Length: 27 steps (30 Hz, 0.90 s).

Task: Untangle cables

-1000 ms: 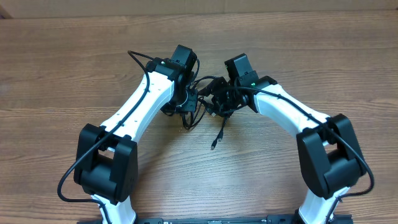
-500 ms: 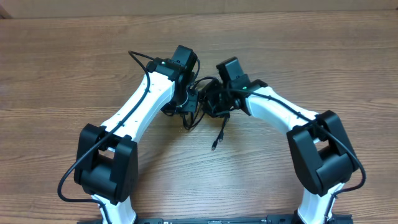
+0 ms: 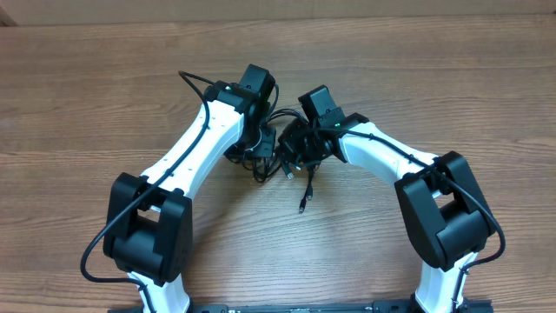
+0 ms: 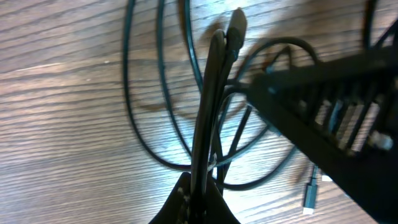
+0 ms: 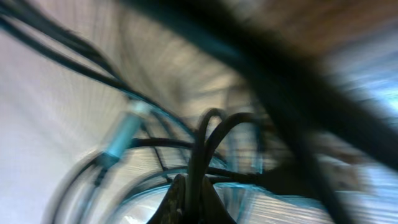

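Note:
The thin black cables point(image 3: 280, 162) form a small tangle on the wooden table between my two grippers. One loose strand trails toward me and ends in a small plug point(image 3: 301, 206). My left gripper point(image 3: 262, 146) is shut on a bundle of strands, which run up between its jaws point(image 4: 200, 190) in the left wrist view. A cable loop point(image 4: 146, 134) lies flat on the wood beyond it. My right gripper point(image 3: 294, 149) sits close against the tangle from the right. Its view is blurred, but its jaws point(image 5: 194, 190) are closed on dark cable strands point(image 5: 200, 146).
The wooden table point(image 3: 417, 78) spreads on all sides of the tangle. The two white arms converge at mid-table, wrists almost touching. The right arm's black body point(image 4: 339, 106) fills the right side of the left wrist view. A connector point(image 4: 310, 193) lies below it.
My right arm has swung left into the tangle and its jaws have closed on cable strands. The loose plug end has shifted slightly. The left arm has stayed put.

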Each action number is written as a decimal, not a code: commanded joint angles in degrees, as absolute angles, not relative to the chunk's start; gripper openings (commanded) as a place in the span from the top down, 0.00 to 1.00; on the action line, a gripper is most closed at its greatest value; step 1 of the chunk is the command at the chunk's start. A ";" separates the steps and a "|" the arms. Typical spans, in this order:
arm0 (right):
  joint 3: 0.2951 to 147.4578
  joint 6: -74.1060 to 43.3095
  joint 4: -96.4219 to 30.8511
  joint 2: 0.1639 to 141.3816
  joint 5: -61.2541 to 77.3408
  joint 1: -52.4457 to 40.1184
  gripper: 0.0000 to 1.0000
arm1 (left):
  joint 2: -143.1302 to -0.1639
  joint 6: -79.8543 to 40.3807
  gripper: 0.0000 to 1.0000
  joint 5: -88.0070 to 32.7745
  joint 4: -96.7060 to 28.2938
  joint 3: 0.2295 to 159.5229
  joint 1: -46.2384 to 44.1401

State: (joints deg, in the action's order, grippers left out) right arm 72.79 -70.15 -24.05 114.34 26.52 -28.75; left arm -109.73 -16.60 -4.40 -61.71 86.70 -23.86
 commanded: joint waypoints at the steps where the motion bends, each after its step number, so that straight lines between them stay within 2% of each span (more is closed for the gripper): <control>1: 72.75 -58.72 -29.45 115.15 21.80 -25.74 0.96 | -107.18 -16.80 0.96 0.14 -63.11 87.24 -20.97; 9: 72.79 -47.53 -36.40 111.50 19.97 -15.90 0.96 | -97.47 -16.95 0.96 -3.22 -61.10 89.93 -12.29; 10: 72.82 -44.99 -36.47 109.49 20.05 -15.00 0.96 | -96.14 -16.93 0.93 -6.44 -60.55 89.93 -10.98; 12: 72.82 -42.92 -36.69 107.44 20.03 -14.98 0.96 | -95.55 -16.84 0.71 -10.48 -60.27 89.91 -9.91; 21: 72.82 -39.97 -38.33 100.33 18.90 -16.12 0.96 | -97.86 -16.75 0.71 -11.75 -62.87 89.62 -9.56; 23: 72.82 -39.97 -38.94 100.33 18.92 -16.14 0.96 | -98.96 -17.04 0.65 -11.75 -62.50 89.30 -9.63; 24: 72.82 -39.97 -39.24 100.33 18.90 -16.19 0.95 | -99.59 -17.26 0.62 -11.90 -62.30 89.25 -9.72; 26: 72.82 -39.97 -39.55 100.33 18.90 -16.58 0.73 | -102.00 -17.89 0.58 -12.01 -61.87 89.23 -10.07; 27: 72.82 -39.94 -39.57 100.33 18.90 -16.80 0.70 | -103.09 -18.33 0.57 -12.29 -61.58 89.23 -10.24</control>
